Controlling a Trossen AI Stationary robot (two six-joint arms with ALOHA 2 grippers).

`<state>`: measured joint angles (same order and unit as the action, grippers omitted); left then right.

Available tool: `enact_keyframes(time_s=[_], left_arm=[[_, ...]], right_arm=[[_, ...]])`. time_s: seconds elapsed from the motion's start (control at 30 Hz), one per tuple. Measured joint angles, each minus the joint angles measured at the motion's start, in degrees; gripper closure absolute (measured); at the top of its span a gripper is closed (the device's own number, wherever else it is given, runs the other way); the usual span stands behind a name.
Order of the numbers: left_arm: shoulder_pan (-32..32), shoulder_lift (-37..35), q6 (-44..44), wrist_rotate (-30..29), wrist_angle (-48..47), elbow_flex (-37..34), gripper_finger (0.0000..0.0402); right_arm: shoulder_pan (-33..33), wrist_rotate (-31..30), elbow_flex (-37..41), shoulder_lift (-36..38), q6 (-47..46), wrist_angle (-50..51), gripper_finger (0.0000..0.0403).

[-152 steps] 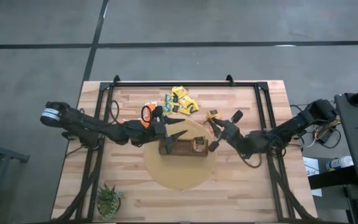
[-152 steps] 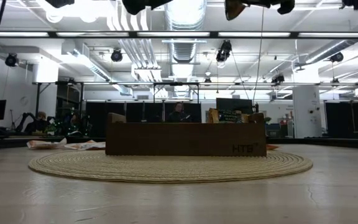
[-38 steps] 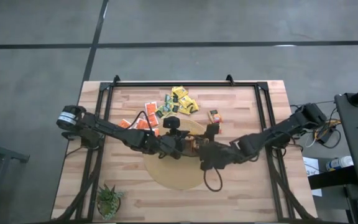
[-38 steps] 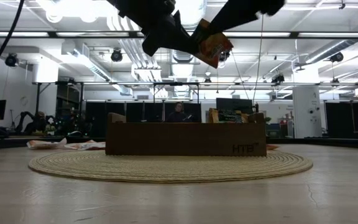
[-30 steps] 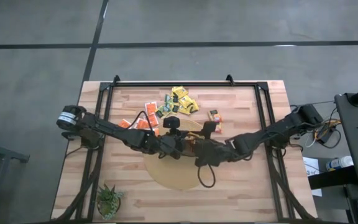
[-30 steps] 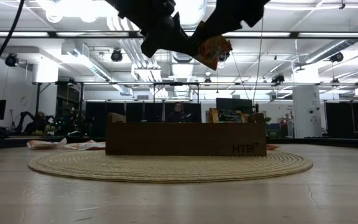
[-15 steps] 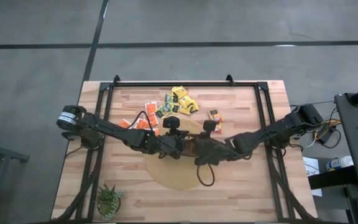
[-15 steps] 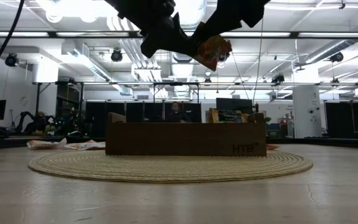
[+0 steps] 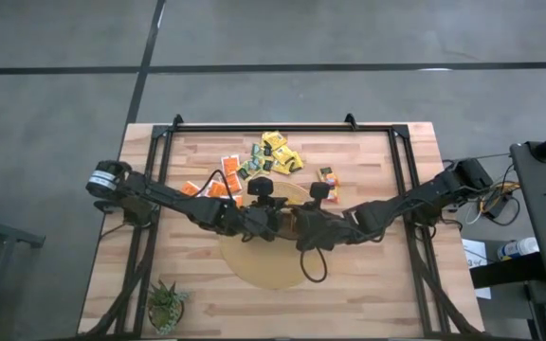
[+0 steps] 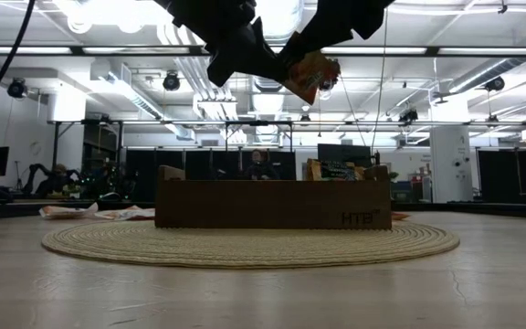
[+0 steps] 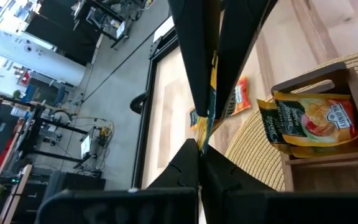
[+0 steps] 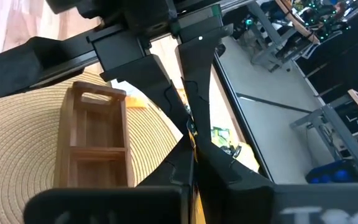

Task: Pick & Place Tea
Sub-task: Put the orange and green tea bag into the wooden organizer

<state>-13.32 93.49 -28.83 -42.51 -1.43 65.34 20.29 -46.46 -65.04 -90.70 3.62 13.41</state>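
Low view: both hands (above box [image 10: 273,203]) pinch sachet [image 10: 311,73].

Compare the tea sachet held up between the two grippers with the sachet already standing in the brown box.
The held sachet hangs in the air above the brown box, pinched by both the left gripper and the right gripper; the boxed sachet touches neither gripper. The held sachet is tilted; the boxed sachet stands in an end compartment. Both are small flat packets with orange and yellow print.
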Motion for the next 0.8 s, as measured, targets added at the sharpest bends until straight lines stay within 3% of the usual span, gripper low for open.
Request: enact_keyframes(time_s=[0.53, 0.8], left_arm=[[0.08, 0.0, 0.08, 0.45, 0.35, 0.0, 0.0397], [0.09, 0.0, 0.13, 0.49, 0.5, 0.0, 0.0314]], right_arm=[[0.04, -0.02, 0.02, 0.09, 0.0, 0.09, 0.0395], [0.04, -0.02, 0.07, 0.09, 0.0, 0.11, 0.0395]])
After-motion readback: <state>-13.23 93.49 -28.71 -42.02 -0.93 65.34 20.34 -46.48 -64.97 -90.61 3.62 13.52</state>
